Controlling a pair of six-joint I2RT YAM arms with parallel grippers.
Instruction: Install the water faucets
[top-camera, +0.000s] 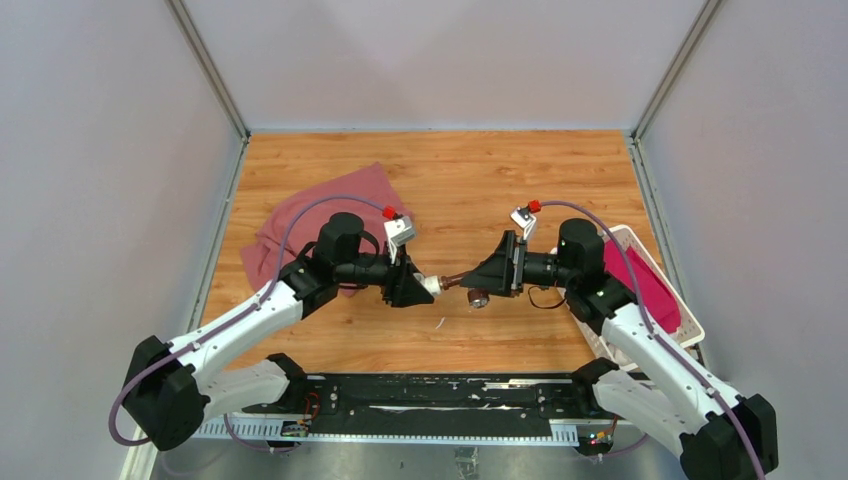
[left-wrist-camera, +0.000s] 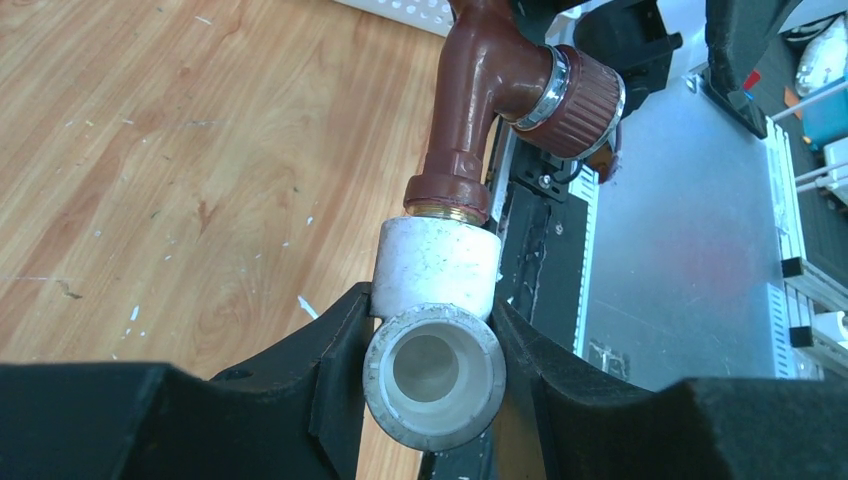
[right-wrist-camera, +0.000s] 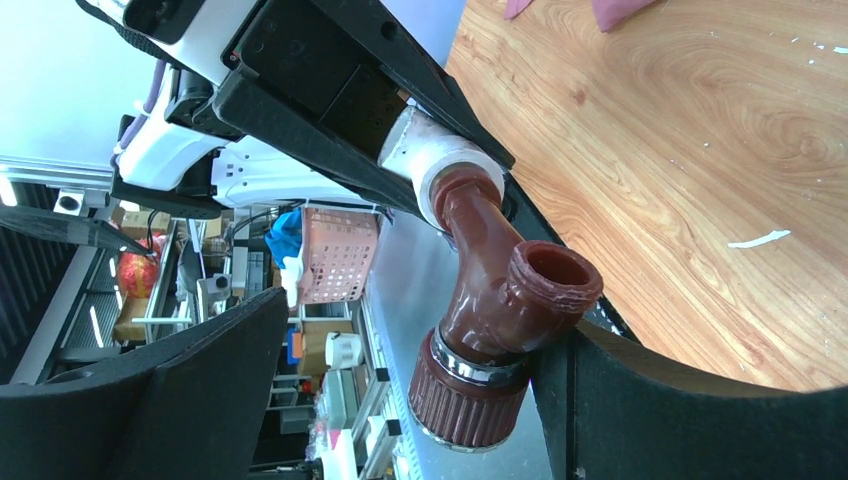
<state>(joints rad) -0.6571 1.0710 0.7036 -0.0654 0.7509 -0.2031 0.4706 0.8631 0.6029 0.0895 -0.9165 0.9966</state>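
My left gripper (top-camera: 424, 288) is shut on the white plastic pipe fitting (top-camera: 432, 285), held above the wooden table near its middle. In the left wrist view the fitting (left-wrist-camera: 437, 265) sits clamped between both fingers (left-wrist-camera: 340, 340), its open socket facing the camera. The dark reddish-brown tap (left-wrist-camera: 480, 90) stands threaded into the fitting's far end, brass thread showing at the joint. My right gripper (top-camera: 480, 281) is open around the tap (right-wrist-camera: 495, 290). The tap's spout rests against one finger (right-wrist-camera: 650, 400); the other finger stands well apart. The fitting (right-wrist-camera: 440, 165) shows behind the tap.
A pink-red cloth (top-camera: 320, 215) lies on the table at the back left. A white slatted basket (top-camera: 690, 325) with a pink cloth inside stands at the right edge, beside the right arm. A black rail (top-camera: 430, 395) runs along the near edge. Small white scraps (top-camera: 440, 322) lie below the grippers.
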